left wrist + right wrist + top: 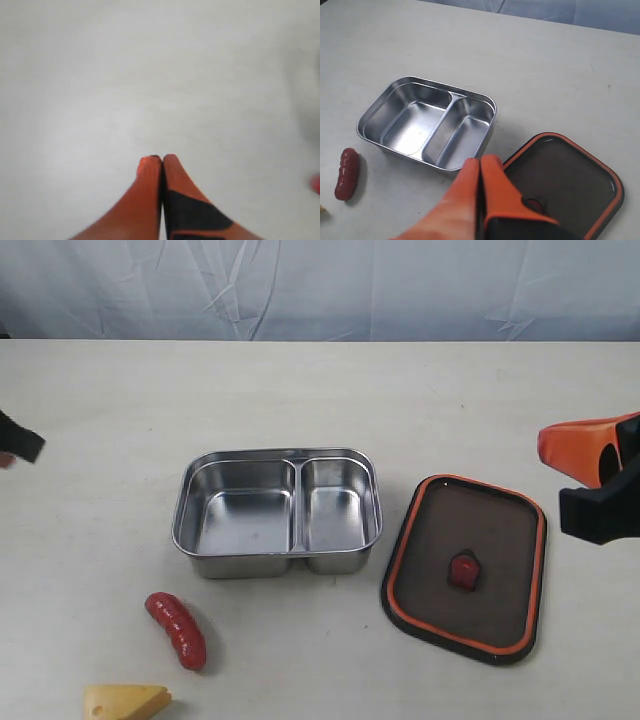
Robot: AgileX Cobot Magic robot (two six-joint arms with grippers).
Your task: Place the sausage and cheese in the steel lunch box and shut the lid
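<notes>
The steel lunch box (pixel 278 512) (pixel 427 122) sits empty at mid-table, larger compartment on the left. The dark lid (pixel 467 566) (pixel 565 182) lies rim-up to its right, red valve (pixel 464 571) at its centre. The red sausage (pixel 177 629) (pixel 347 173) lies on the table in front of the box's left corner. The yellow cheese (pixel 125 702) rests at the near edge, left of the sausage. My right gripper (pixel 481 159) (pixel 560 445) is shut and empty, raised beyond the lid's right side. My left gripper (pixel 156 158) is shut over bare table; only a dark part of it (pixel 20 438) shows at the far left.
A pale wrinkled backdrop (pixel 320 285) runs along the table's far edge. The off-white table (pixel 300 400) stretches behind the box.
</notes>
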